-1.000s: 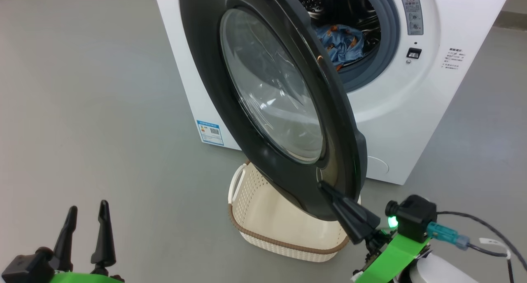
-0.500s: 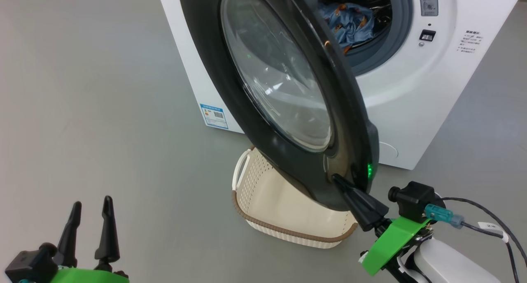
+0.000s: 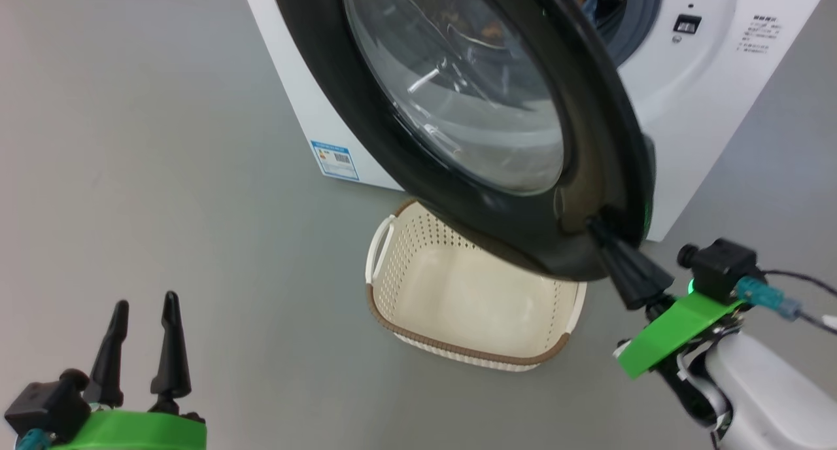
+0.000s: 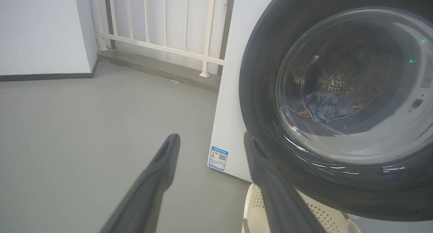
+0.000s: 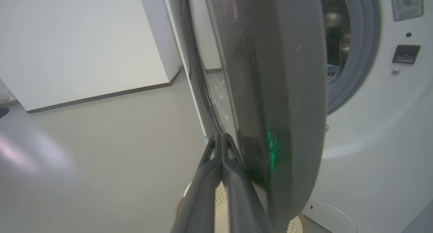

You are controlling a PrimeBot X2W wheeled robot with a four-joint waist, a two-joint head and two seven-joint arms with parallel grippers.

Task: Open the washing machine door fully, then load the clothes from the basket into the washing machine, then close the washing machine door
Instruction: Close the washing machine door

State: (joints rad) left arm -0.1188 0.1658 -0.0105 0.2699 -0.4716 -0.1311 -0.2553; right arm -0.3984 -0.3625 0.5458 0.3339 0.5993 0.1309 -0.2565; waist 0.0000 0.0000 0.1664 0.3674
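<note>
The washing machine door (image 3: 366, 123) with its black rim and glass bowl stands partly swung toward the white washing machine (image 3: 693, 116). My right gripper (image 3: 596, 226) is shut, its tips pressed against the door's outer rim (image 5: 243, 90) near the free edge. A light blue garment (image 4: 321, 106) lies in the steel drum, seen through the glass. The cream basket (image 3: 392, 241) with brown rim sits on the floor under the door, with nothing inside. My left gripper (image 3: 145, 306) hangs open at the lower left, away from everything.
Grey floor (image 3: 163, 142) spreads wide to the left of the machine. A white railing (image 4: 162, 26) and a wall stand behind it. A blue label sticker (image 3: 334, 160) marks the machine's lower front. A cable (image 3: 804, 286) trails from my right wrist.
The door has swung closer to the machine with my right gripper pushing its rim; the opening and blue garment are now mostly covered. The head view has shifted. The left gripper stays put.
</note>
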